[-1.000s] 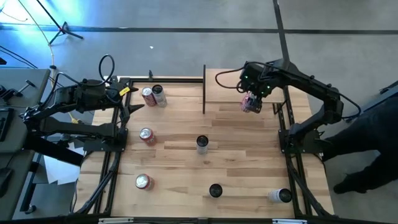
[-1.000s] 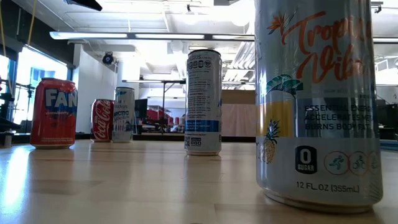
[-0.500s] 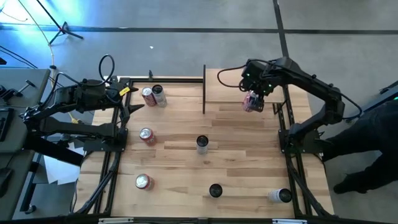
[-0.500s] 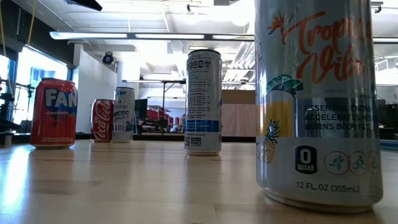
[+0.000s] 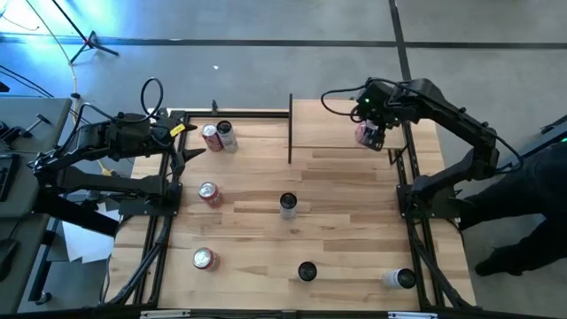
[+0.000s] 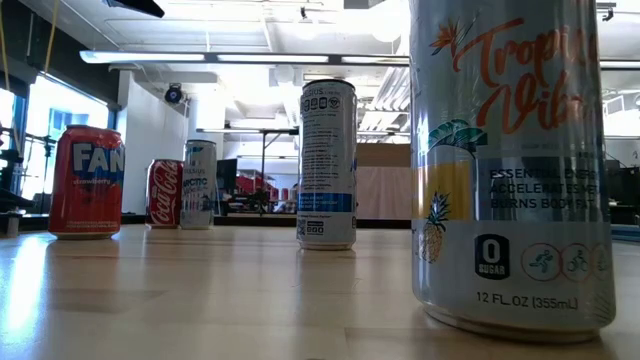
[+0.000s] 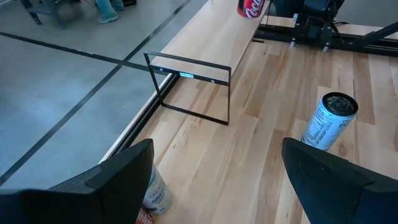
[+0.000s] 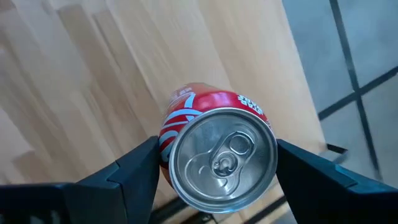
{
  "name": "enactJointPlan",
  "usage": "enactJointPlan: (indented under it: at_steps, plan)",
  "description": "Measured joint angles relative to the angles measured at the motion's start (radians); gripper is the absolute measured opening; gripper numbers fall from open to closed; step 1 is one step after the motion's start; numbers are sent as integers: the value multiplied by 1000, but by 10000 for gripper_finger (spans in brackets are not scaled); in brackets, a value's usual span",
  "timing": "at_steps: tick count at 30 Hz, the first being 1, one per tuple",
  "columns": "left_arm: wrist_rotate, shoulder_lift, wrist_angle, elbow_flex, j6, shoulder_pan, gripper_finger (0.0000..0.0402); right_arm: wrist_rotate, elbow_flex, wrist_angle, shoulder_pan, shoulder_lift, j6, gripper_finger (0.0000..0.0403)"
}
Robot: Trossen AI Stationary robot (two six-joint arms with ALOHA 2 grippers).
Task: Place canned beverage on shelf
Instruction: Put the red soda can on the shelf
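Note:
A red cola can hangs over the right part of the shelf, a light-wood board with a black frame at the table's far edge. My right gripper is shut on the can. The right wrist view looks down on the can's silver top. Whether the can's bottom touches the board cannot be told. My left gripper waits open at the far left, with nothing between its fingers. My right gripper pinches the red can between its two fingers, one finger on each side of the can's wall close under the top rim. The fingers come steeply from above. The can sits a little tilted in the hold, top up.
Two cans stand at the far left near my left gripper. Red cans stand on the left. A slim can stands mid-table, two pale ones near the front. A person in dark clothing stands at the right.
My right gripper has carried the red can a short way toward the table's right and far edges, over the shelf, rising slightly and tipping more steeply down. It stays shut on the can.

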Motion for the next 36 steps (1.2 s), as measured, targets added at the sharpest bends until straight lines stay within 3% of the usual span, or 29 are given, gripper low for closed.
enactJointPlan:
  at_steps: [22,36]
  plan:
    - [0,0,0,0,0,0,335,-131,6,7,-138,64,-172,273]
    - [0,0,0,0,0,0,335,-48,4,3,-195,65,-213,274]
